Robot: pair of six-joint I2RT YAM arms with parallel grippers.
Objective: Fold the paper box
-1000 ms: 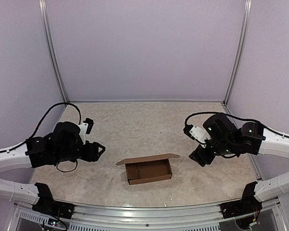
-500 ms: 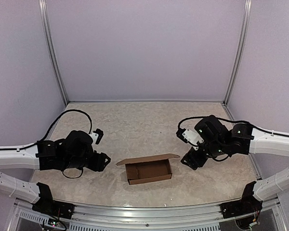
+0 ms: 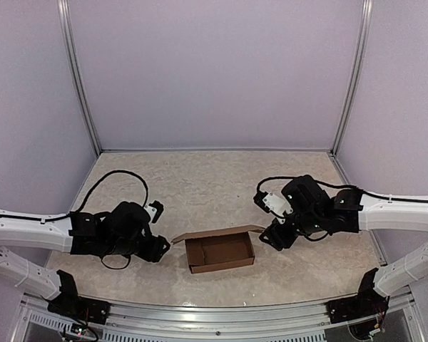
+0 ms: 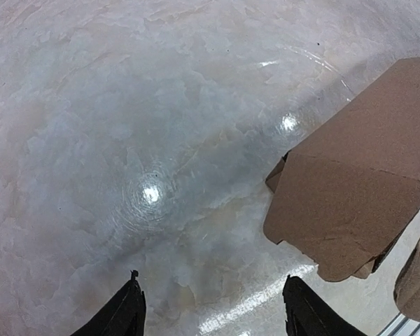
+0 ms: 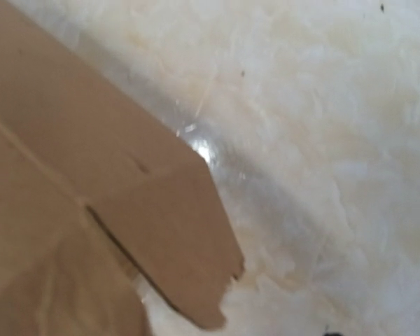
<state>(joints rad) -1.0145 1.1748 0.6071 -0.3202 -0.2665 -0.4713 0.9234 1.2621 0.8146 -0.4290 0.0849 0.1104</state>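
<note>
The paper box (image 3: 220,252) is a small brown carton lying open at the table's front middle, its lid flap (image 3: 221,234) standing out along the far side. My left gripper (image 3: 161,247) is low, just left of the box and apart from it. In the left wrist view its black fingers (image 4: 123,316) are spread over bare table, and the box's end flap (image 4: 350,203) lies ahead to the right. My right gripper (image 3: 269,239) is close to the box's right end. The right wrist view is blurred. It shows a brown flap (image 5: 161,224) and one fingertip (image 5: 328,332) at the bottom edge.
The marbled tabletop (image 3: 200,185) stretches behind the box to the pale back wall. Metal uprights (image 3: 82,92) stand at the back corners. A metal rail (image 3: 214,310) runs along the near edge, with both arm bases on it.
Both arms have swung inward and down towards the box, the left gripper moving right, the right gripper moving left. The box has stayed where it was.
</note>
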